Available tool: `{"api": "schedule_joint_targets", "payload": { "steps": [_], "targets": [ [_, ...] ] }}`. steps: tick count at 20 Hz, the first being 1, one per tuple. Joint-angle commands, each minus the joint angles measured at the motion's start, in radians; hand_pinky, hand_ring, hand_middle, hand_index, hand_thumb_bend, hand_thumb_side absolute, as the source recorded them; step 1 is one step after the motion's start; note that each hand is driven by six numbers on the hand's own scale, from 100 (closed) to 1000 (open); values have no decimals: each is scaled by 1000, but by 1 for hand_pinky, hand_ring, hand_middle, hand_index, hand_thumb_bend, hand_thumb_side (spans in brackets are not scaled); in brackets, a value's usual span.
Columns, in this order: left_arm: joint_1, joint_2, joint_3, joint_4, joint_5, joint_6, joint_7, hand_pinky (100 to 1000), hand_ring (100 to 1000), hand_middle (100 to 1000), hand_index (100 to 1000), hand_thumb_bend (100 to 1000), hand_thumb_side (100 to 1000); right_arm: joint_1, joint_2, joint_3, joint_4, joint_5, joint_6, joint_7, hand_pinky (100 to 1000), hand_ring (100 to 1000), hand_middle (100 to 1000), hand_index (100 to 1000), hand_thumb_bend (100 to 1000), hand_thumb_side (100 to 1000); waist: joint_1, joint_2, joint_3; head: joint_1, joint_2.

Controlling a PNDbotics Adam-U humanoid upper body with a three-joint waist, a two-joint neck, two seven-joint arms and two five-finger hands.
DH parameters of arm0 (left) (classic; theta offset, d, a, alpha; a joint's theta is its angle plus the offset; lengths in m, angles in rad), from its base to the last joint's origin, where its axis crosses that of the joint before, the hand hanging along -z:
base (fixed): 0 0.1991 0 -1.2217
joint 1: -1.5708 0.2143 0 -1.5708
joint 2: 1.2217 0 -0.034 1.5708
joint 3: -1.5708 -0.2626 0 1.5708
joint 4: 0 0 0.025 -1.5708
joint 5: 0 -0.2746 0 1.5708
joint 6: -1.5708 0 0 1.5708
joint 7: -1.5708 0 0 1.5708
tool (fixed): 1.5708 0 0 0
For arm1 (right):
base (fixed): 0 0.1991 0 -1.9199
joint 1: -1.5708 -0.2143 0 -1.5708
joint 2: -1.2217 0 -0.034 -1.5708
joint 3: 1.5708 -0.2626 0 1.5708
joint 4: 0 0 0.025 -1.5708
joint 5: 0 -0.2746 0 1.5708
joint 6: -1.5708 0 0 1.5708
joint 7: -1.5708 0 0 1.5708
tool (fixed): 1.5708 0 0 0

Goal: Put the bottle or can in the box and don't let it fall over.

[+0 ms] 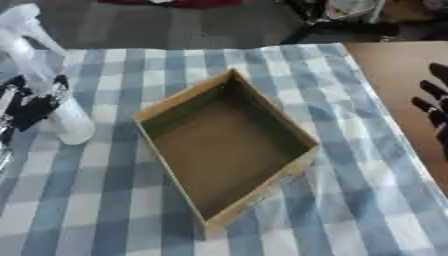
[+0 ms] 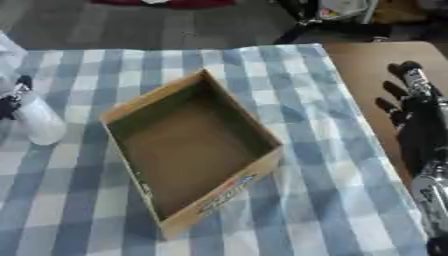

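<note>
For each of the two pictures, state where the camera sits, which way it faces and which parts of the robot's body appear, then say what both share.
Left eye view: in the head, looking down at the checked tablecloth; left robot hand holding a clear bottle, right fingers at the edge.
Right eye view: same head, set slightly rightward; right robot hand open over bare table.
Shared: the empty cardboard box, the cloth and the bottle.

One bottle, one box, two hands: left hand, right hand.
</note>
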Motion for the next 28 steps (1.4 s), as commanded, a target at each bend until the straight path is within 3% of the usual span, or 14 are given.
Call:
{"api": "schedule_joint_targets", "payload": {
  "steps": [1, 4, 9, 12, 13, 15, 20, 24, 25, 28],
  "targets": [
    [-16, 16, 2, -7, 13, 7, 10, 519, 832, 813, 739, 180, 356, -9, -11, -12, -8, -6, 3, -1, 945, 1000, 1000, 850, 100, 733, 2, -15, -1, 2, -13],
    [-16, 15, 2, -2, 27, 20, 21, 506, 804, 792, 651, 117, 237, -8, -9, -13, -8, -6, 4, -3, 945, 1000, 1000, 850, 100, 741, 2, -16, -2, 1, -14],
    [-16, 13, 1, -1, 50, 29, 44, 525, 803, 824, 581, 100, 209, -7, -6, -15, -7, -8, 8, -8, 944, 1000, 1000, 848, 100, 748, 2, -16, -2, 1, -15],
    [-17, 12, 2, -1, 52, 30, 60, 513, 784, 787, 565, 100, 169, -7, -5, -15, -6, -9, 9, -10, 944, 1000, 1000, 848, 100, 755, 3, -15, -2, 0, -16],
    [-17, 12, 2, -1, 54, 31, 67, 490, 765, 759, 529, 100, 113, -6, -4, -16, -5, -10, 10, -11, 944, 1000, 1000, 848, 100, 760, 3, -15, -2, -1, -16],
    [-17, 10, 2, -1, 59, 35, 80, 460, 743, 733, 482, 100, 100, -6, -4, -17, -5, -10, 11, -13, 944, 1000, 1000, 847, 100, 764, 2, -14, -3, -1, -16],
    [-18, 7, 4, -4, 106, 42, 109, 404, 717, 730, 469, 100, 100, -5, -2, -19, -5, -11, 14, -20, 944, 1000, 1000, 846, 100, 765, 2, -15, -4, -1, -15],
    [-20, 9, 1, -14, 149, 35, 124, 356, 670, 657, 403, 100, 233, -6, -2, -20, -6, -13, 14, -21, 944, 1000, 1000, 845, 100, 760, 2, -17, -4, -2, -14],
    [-20, 10, 0, -18, 157, 32, 126, 336, 650, 628, 381, 100, 319, -5, -2, -20, -5, -13, 14, -21, 944, 1000, 1000, 845, 100, 761, 2, -17, -5, -3, -13],
    [-22, 14, -3, -32, 171, 22, 128, 316, 630, 593, 346, 100, 452, -5, -2, -20, -4, -13, 16, -22, 944, 1000, 1000, 843, 100, 764, 3, -19, -4, -3, -12]
  ]
}}
